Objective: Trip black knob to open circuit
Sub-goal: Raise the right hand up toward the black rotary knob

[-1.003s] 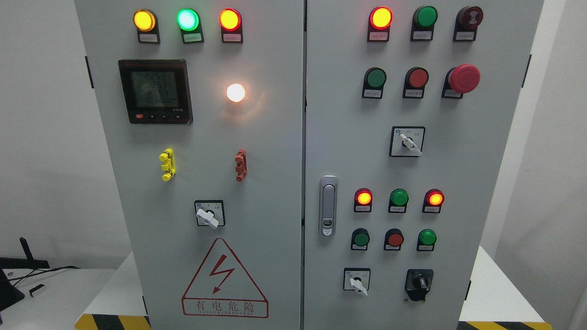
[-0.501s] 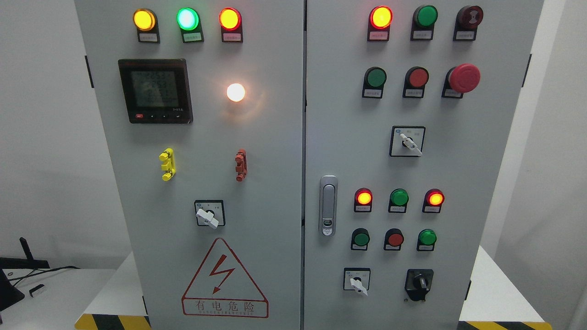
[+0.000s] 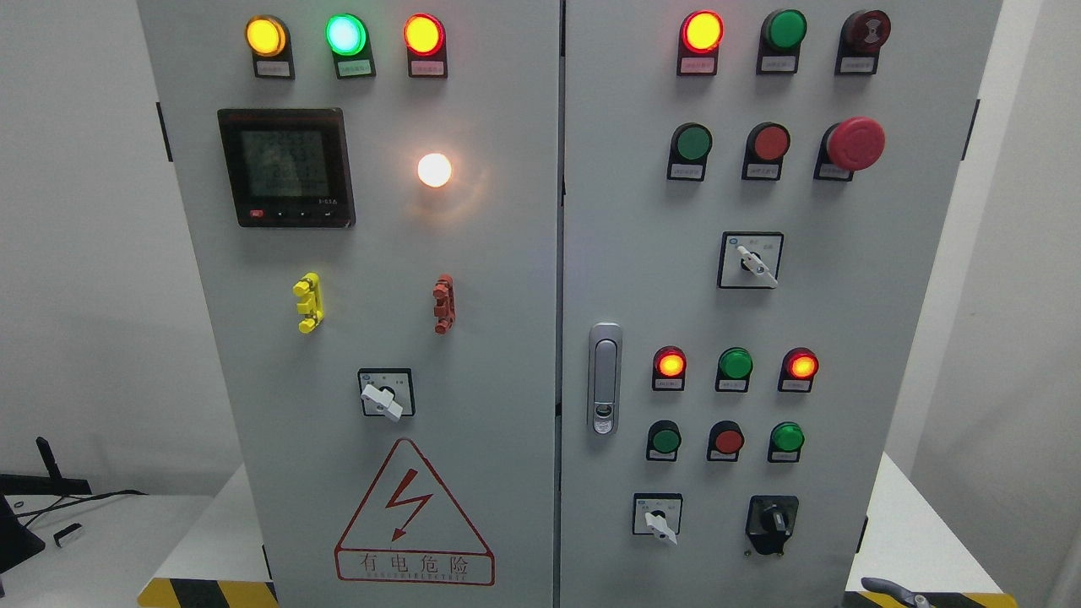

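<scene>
Knob (image 3: 772, 520), black, sat untouched low on rt door — rt hand (image 3: 895, 589) barely in view, grip state unclear.

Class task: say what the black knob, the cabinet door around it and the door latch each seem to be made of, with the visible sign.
Black knob: probably moulded plastic, matt, with only dull highlights.
Cabinet door: seemingly painted sheet metal, flat pale grey with a soft sheen and no grain.
Door latch: looks like metal, or possibly chromed plastic, given its bright silvery reflections.
</scene>
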Available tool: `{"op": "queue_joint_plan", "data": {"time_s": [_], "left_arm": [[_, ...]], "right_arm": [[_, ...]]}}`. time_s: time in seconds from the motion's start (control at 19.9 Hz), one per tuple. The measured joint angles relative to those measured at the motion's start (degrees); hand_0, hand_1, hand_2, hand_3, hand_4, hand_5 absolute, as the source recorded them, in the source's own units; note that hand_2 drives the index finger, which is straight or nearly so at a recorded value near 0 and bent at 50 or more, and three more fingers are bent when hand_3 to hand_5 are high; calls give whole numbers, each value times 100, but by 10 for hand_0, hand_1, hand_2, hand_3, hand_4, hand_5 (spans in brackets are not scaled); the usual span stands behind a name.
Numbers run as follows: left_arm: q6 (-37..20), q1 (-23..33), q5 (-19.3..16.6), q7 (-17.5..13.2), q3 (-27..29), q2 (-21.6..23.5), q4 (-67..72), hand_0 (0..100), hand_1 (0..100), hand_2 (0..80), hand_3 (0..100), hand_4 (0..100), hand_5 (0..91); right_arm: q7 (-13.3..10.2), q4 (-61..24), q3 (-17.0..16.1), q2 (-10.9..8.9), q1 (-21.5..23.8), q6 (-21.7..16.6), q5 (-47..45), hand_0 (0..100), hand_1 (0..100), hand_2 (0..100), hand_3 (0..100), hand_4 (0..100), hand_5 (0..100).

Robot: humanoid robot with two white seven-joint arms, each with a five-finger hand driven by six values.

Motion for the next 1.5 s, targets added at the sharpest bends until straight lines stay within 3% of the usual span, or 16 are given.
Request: {"op": "queue_joint_plan", "data": {"time_s": [0.4,0.9,1.5], "left_arm": [[0,0,0,0,0,0,0,120,389,0,0,0,0],[0,0,0,0,0,0,0,120,389,0,0,0,0],[0,0,0,0,0,0,0,120,389,0,0,0,0]], "right_arm": [[33,100,55,0,-307,341,-21,392,643,375,822,939,1000],[241,209,154,0,-511,367,-50,394,648,427,848,951,1000],[276,446,296,0,-749,375,-71,364,664,440,866,962,1000]]}}
